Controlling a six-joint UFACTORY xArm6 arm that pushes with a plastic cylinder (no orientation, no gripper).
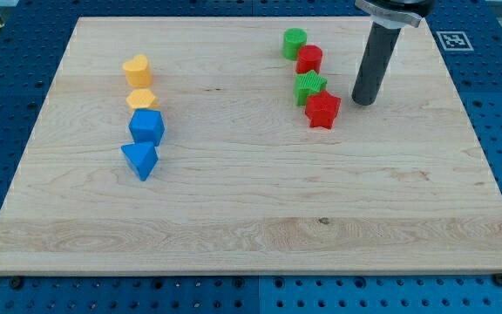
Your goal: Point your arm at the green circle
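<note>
The green circle [295, 42] is a round green block near the view's top, right of centre. Just below and right of it sits a red circle [309, 59], then a green star [310, 87] and a red star [322, 110], in a column running down the view. My tip [363, 101] rests on the board to the right of the green star and red star, a short gap from both. It stands below and to the right of the green circle, with the red circle between them.
On the view's left a second column holds a yellow heart [136, 70], a yellow hexagon [142, 98], a blue block [146, 127] and a blue triangle [139, 160]. The wooden board [251, 218] lies on a blue perforated table.
</note>
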